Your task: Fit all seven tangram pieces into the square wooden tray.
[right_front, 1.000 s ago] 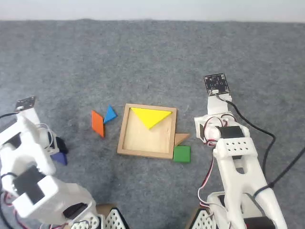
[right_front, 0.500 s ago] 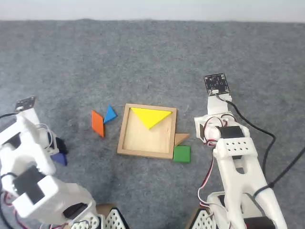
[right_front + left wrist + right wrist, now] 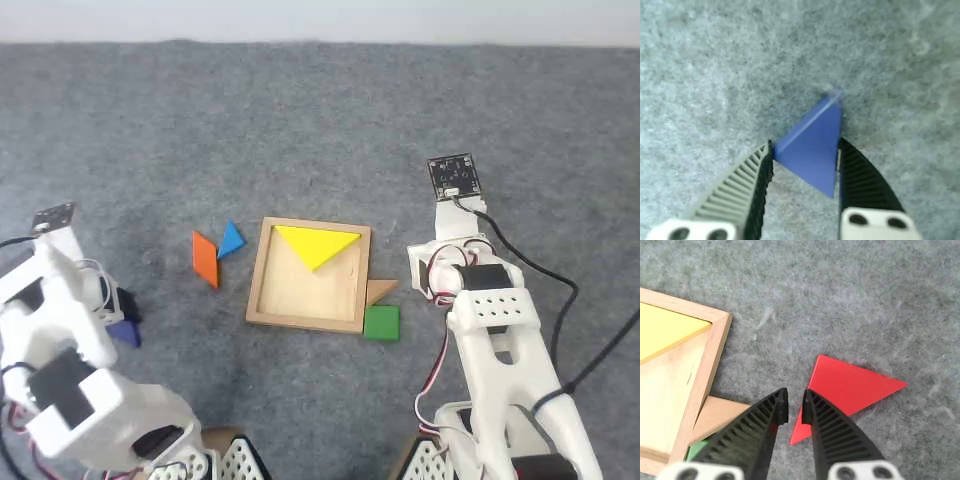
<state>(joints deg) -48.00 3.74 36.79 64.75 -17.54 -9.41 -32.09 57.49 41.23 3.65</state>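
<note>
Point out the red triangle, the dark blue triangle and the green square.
red triangle (image 3: 850, 385), right wrist view, middle of its top face
dark blue triangle (image 3: 814, 146), left wrist view, middle of its visible face
green square (image 3: 381, 322), high view, centre of its top face

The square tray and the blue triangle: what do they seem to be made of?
The square tray looks like pale unpainted wood: faint grain shows on its rim. The blue triangle has a smooth, matt, even coat, probably painted wood, though the coat hides what lies beneath.
</note>
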